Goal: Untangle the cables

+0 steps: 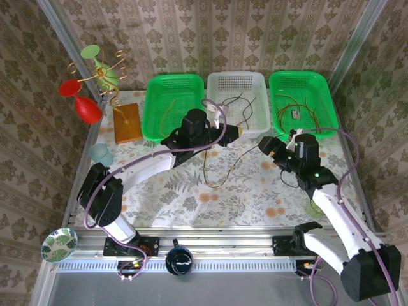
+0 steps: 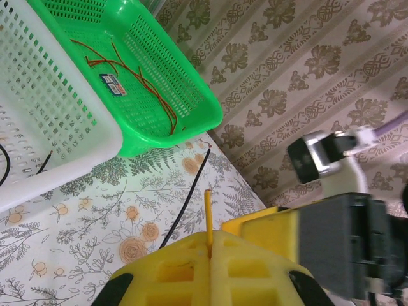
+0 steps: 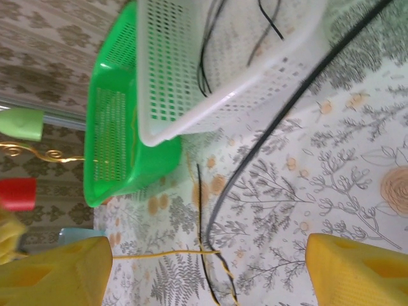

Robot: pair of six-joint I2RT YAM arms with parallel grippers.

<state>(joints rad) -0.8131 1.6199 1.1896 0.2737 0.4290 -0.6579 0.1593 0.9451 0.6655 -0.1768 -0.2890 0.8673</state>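
Left gripper [image 2: 208, 247] pinches the thin yellow-olive cable [image 2: 208, 213], presumably to part it from the thin black cable [image 2: 191, 189]. Right gripper [image 3: 210, 274] stands open, empty.

The walls [image 1: 255, 38] on three sides carry beige wallpaper [image 2: 306, 76] with a brown damask pattern in vertical bands (seen up close from the left wrist). Metal posts [image 1: 358, 35] stand in the back corners. The table [image 1: 255, 197] wears a pale cloth printed with ferns and orange flowers, evenly lit.
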